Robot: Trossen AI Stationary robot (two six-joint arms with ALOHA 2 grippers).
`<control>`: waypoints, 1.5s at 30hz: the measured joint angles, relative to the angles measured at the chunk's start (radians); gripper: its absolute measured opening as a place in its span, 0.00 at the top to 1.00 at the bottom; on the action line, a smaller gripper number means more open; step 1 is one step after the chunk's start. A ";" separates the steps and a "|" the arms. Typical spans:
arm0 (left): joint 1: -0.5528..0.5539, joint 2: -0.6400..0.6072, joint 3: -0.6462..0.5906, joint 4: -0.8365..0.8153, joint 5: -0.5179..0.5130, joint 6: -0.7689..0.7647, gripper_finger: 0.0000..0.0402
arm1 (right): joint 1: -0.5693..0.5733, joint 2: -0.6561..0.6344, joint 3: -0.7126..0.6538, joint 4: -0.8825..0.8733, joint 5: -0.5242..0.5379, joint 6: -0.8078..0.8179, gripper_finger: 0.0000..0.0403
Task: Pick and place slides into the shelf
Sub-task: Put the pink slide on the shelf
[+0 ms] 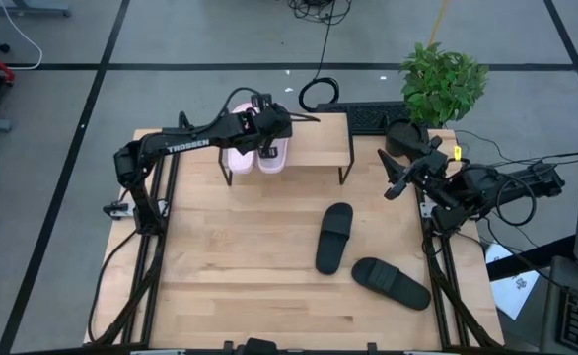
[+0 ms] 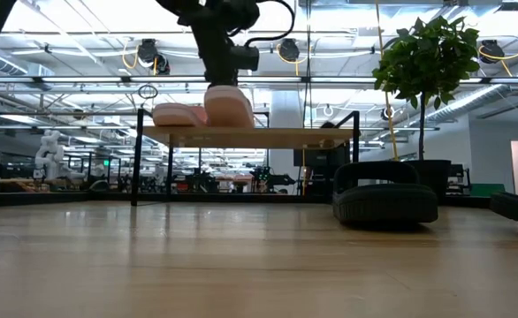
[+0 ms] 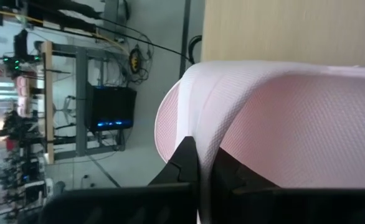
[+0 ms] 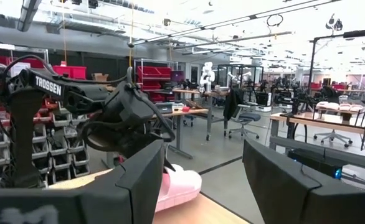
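Two pale pink slides sit side by side on the left part of the shelf (image 1: 319,138): one (image 1: 240,156) free, resting on its sole, the other (image 1: 273,155) under my left gripper (image 1: 269,126), which is shut on it. In the low view both pink slides (image 2: 179,115) (image 2: 228,104) show on the shelf board (image 2: 277,135). Two black slides lie on the tabletop, one (image 1: 334,237) near the middle, one (image 1: 391,283) nearer the near right. My right gripper (image 1: 397,177) waits open at the table's right edge. My left gripper (image 3: 206,168) pinches the broad strap of the right-hand pink slide at the strap's edge (image 3: 202,134), which runs between the two fingers (image 3: 185,163). It comes from above, pointing down (image 2: 224,53) at a steep slant. The slide looks upright with its sole on the shelf board.
A potted plant (image 1: 442,84) and a black keyboard (image 1: 373,116) stand at the far right, behind the shelf. The shelf's right half (image 1: 324,133) is bare board. The near left of the tabletop (image 1: 230,286) is free wood. The right wrist view shows the left arm (image 4: 76,99).
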 joint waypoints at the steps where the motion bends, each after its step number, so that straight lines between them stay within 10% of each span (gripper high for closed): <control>1: 0.000 0.000 0.000 0.001 0.001 0.000 1.00 | 0.000 0.000 0.000 0.006 0.000 0.000 0.48; 45: 0.023 0.000 0.000 -0.057 0.046 -0.028 1.00 | 0.000 0.000 0.000 0.049 0.001 -0.045 0.48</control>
